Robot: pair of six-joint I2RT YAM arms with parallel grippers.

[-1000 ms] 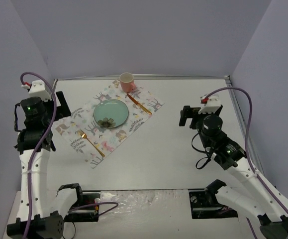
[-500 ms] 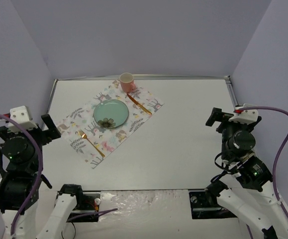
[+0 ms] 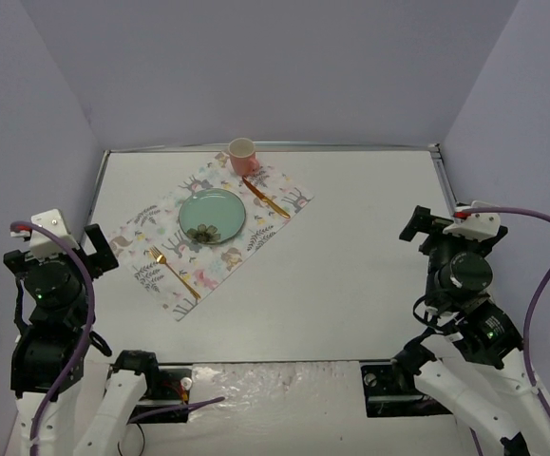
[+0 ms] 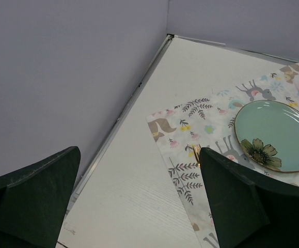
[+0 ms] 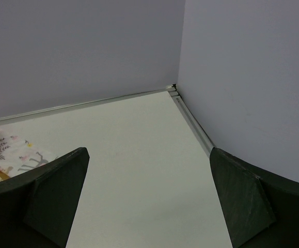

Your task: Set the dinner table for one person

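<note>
The white dinner table (image 3: 350, 256) carries an animal-and-leaf patterned placemat (image 3: 161, 242) at the back left. On the placemat lie a green plate (image 3: 212, 216), a gold fork (image 3: 175, 271) on its left and a gold knife (image 3: 267, 199) on its right. A pink cup (image 3: 242, 155) stands at the mat's far corner. My left gripper (image 3: 58, 249) is open and empty at the near left, apart from the mat. My right gripper (image 3: 451, 231) is open and empty at the right side. The left wrist view shows the plate (image 4: 273, 135), the fork tip (image 4: 196, 152) and bare table between the fingers (image 4: 35, 201).
Grey walls close in the table on the left, back and right, with a metal rail (image 3: 275, 147) along the edges. In the right wrist view the mat's corner (image 5: 10, 150) shows at the far left and the back right table corner (image 5: 174, 89) lies ahead.
Both arms have drawn back from the table's middle toward the near edge, the left to the near left and the right to the right side. The place setting has not moved.
</note>
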